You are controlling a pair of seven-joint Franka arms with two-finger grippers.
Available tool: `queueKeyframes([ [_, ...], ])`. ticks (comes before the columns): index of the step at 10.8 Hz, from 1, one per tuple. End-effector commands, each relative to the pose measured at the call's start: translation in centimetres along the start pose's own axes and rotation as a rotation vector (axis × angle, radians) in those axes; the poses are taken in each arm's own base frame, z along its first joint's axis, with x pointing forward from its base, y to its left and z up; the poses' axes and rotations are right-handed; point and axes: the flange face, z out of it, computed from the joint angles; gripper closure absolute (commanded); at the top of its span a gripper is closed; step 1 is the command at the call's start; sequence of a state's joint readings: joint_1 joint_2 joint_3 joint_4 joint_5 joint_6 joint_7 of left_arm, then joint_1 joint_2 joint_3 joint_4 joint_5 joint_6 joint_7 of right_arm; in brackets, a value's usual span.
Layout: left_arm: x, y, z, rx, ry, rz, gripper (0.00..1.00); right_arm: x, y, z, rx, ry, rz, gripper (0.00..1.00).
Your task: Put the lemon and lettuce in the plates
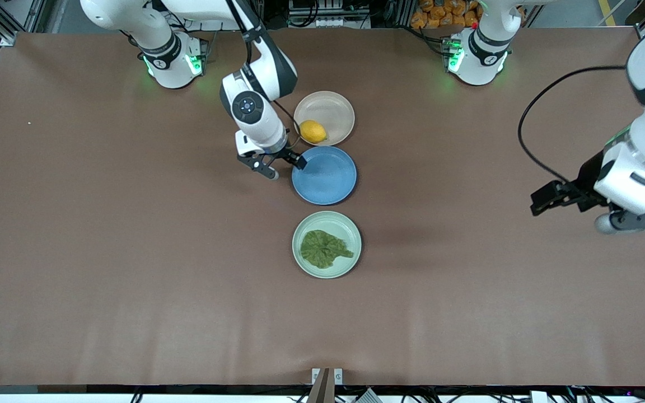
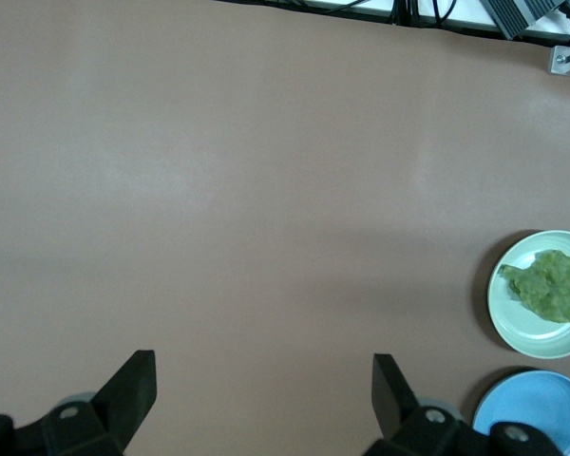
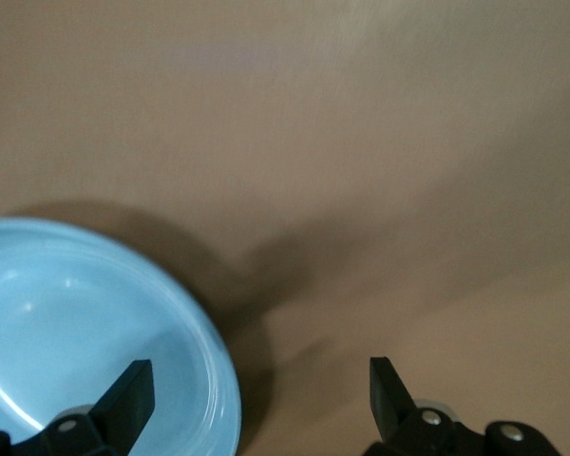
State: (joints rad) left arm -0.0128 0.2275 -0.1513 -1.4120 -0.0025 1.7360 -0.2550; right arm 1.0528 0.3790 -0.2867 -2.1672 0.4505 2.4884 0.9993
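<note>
A wide brown surface (image 1: 132,252) holds three round plates in a line down its middle, one after another toward the front camera. Farthest from that camera sits a pale beige-pink matte plate (image 1: 333,106), and a small yellow oval lemon (image 1: 313,131) rests inside it near the rim that faces the next plate. In the middle is an empty glossy blue plate (image 1: 328,182), which plays no part in the task. Nearest the camera is a pale mint green plate (image 1: 350,246) with a flat crinkled dull-green lettuce leaf (image 1: 325,249) lying in its centre.

Both task items lie inside their plates and nothing grips them, so the placing looks finished.

The right end effector (image 1: 283,167) hangs low over the edge of the blue plate, beside the lemon's plate. Its two black fingers are spread wide with nothing between them; the right wrist view shows only the blue rim and bare surface in the gap. This suggests it let the lemon go.

The left end effector (image 2: 264,389), still moving, is over bare surface toward the left arm's end, well apart from the plates. Its fingers are also spread wide and hold nothing.

Counted: three plates, one lemon, one lettuce leaf, two arms.
</note>
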Motion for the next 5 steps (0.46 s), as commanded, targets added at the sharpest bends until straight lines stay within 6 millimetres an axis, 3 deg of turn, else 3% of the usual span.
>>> queueKeyframes([
  [1, -2.1, -0.9, -2.8, 0.025, -0.019, 0.021, 0.00, 3.7, 1.0, -1.5, -0.008, 0.043, -0.035, 0.00],
  [4, -3.5, -1.7, -5.5, 0.015, -0.019, 0.006, 0.00, 7.6, 2.5, -2.3, -0.011, 0.048, -0.086, 0.00],
  [5, -3.9, -1.6, -5.6, 0.019, -0.034, 0.009, 0.00, 9.7, 3.2, -2.7, -0.005, 0.051, -0.118, 0.00],
])
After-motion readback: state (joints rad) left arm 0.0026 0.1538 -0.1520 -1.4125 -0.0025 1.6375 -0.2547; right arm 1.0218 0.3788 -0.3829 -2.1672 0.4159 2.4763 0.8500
